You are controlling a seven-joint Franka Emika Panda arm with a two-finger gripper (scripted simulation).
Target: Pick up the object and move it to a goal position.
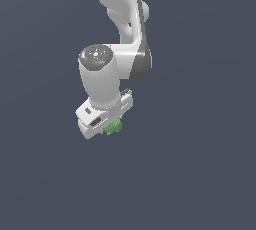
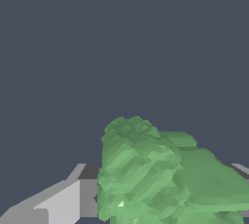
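1 white claw grips the small green lumpy object, which pokes out just beneath it; in the wrist view, the object fills the space between the fingers.

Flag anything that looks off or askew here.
Nothing stands out. The green blob sits at the gripper, which looks closed on it; the wrist view shows it filling the space by a grey finger. No damage or spill shows.

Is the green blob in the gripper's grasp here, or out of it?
Apparently in. The green blob sits tight under the gripper, and the wrist view shows it filling the space by a finger. Actual contact cannot be confirmed.
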